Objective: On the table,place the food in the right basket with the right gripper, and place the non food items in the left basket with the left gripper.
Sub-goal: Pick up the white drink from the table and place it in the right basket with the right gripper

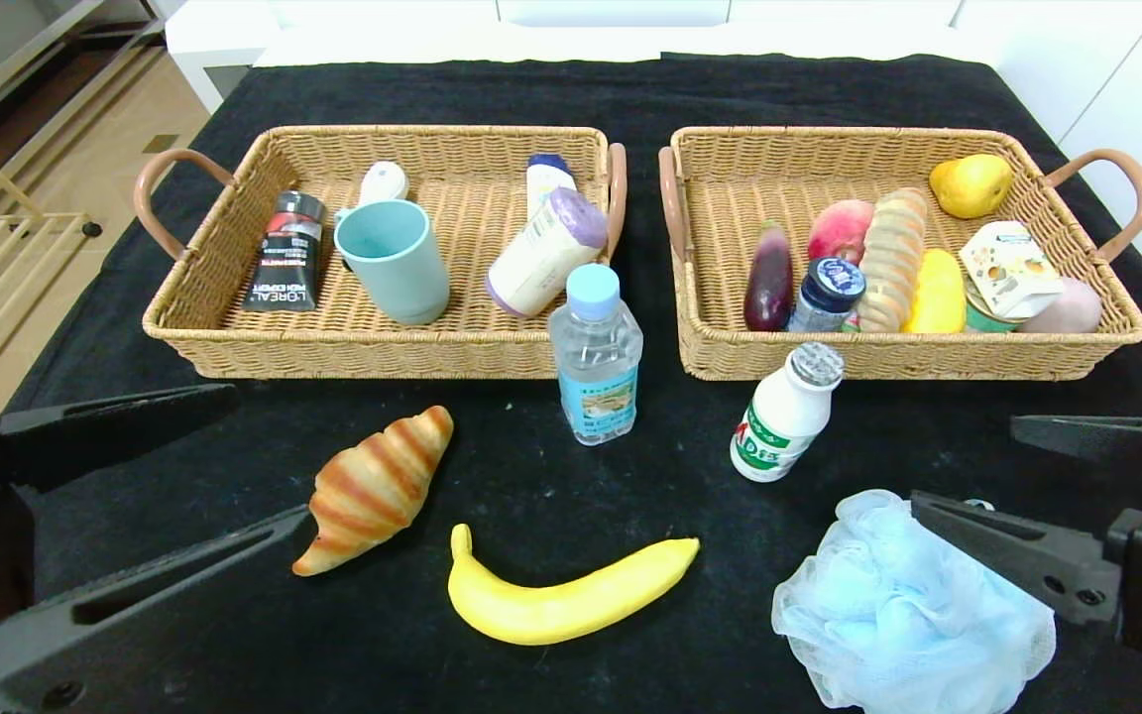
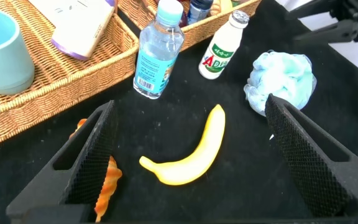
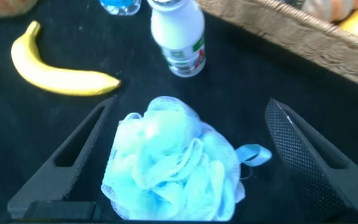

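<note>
Right gripper (image 1: 1017,488): fingers spread wide, nothing held. In the right wrist view, straddles the blue bath pouf (image 3: 173,165), which lies between and just under the fingertips. Not food, so wrong arm for it. Nearest food past the right fingertips: white milk bottle (image 1: 781,416), standing tilted on the table just in front of the right basket (image 1: 1106,342), cap leaning toward the basket. Beyond it, farther toward the left arm: banana (image 1: 561,595).

Left gripper (image 1: 234,466): fingers spread wide, nothing held. Croissant (image 1: 378,486) right beside one finger; banana between and just ahead of the fingertips, long axis running across the gap rather than along it. Both food, so likewise mismatched. Pouf well apart from the left fingers, on the far side of the banana.

Left basket (image 1: 174,332) just forward of the left fingers. Water bottle (image 1: 596,352) upright on the table between the two baskets.

Right wrist view only: ribbon loop on the pouf. Left wrist view only: croissant partly hidden behind a finger.
</note>
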